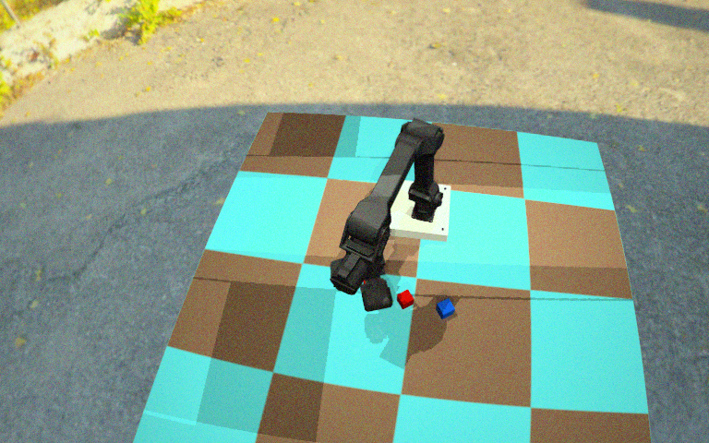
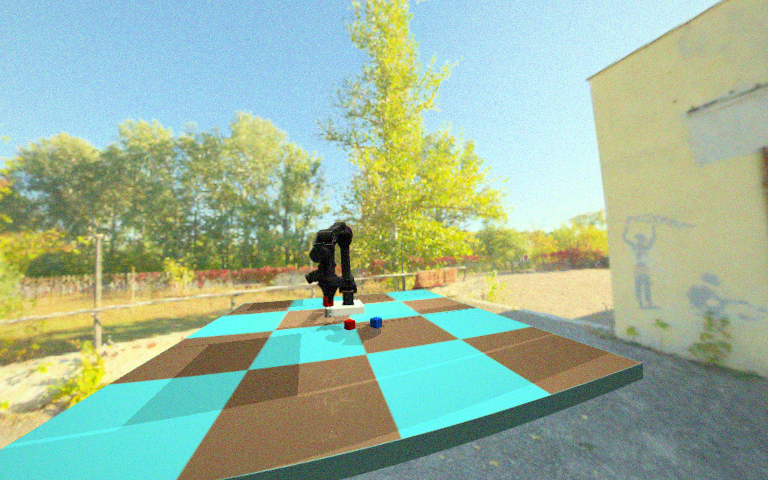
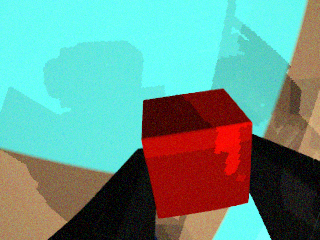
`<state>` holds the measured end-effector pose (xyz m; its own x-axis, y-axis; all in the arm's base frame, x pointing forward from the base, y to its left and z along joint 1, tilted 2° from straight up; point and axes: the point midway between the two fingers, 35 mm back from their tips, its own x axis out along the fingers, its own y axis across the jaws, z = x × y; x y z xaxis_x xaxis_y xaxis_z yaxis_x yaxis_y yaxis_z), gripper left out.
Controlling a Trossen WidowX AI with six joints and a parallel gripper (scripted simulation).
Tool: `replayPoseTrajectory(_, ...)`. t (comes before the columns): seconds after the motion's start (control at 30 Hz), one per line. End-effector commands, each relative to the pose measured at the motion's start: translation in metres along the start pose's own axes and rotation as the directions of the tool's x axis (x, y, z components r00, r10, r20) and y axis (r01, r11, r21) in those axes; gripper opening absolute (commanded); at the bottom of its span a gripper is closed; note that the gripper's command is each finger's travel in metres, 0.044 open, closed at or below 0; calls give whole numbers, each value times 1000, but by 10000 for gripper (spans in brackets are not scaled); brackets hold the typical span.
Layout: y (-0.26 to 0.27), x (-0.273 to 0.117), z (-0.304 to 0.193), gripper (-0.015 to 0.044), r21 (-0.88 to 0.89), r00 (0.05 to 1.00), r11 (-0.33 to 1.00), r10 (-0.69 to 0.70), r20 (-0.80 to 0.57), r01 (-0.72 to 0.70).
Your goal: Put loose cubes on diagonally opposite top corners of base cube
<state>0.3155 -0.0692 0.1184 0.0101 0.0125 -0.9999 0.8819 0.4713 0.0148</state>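
Observation:
My gripper [image 2: 327, 299] [image 3: 194, 151] is shut on a red cube [image 3: 200, 175] [image 2: 327, 302] and holds it above the table. In the wrist view the cube sits between both black fingers; in the top view the gripper hides almost all of it. A second red cube [image 1: 405, 299] [image 2: 349, 324] rests on the table, right of the gripper in the top view. A blue cube [image 1: 445, 308] [image 2: 375, 322] rests on the table farther right, apart from the second red cube. Nothing is seen on top of either. Neither table cube shows in the wrist view.
The checkered cyan and brown table [image 1: 578, 351] [image 2: 453, 380] carries the arm's white base plate [image 1: 432, 234] [image 2: 357, 308] behind the cubes. The arm reaches forward from it, left of the two table cubes. Shadows of the arm lie around them.

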Motion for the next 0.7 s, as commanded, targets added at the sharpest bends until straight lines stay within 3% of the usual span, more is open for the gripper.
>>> replayPoseTrajectory(0.0, 7, 3, -9, 105, -65, 1000, 998, -1, -1, 1)
replayPoseTrajectory(0.67, 42, 16, -63, 105, -385, 1000, 923, 2, -5, -4)
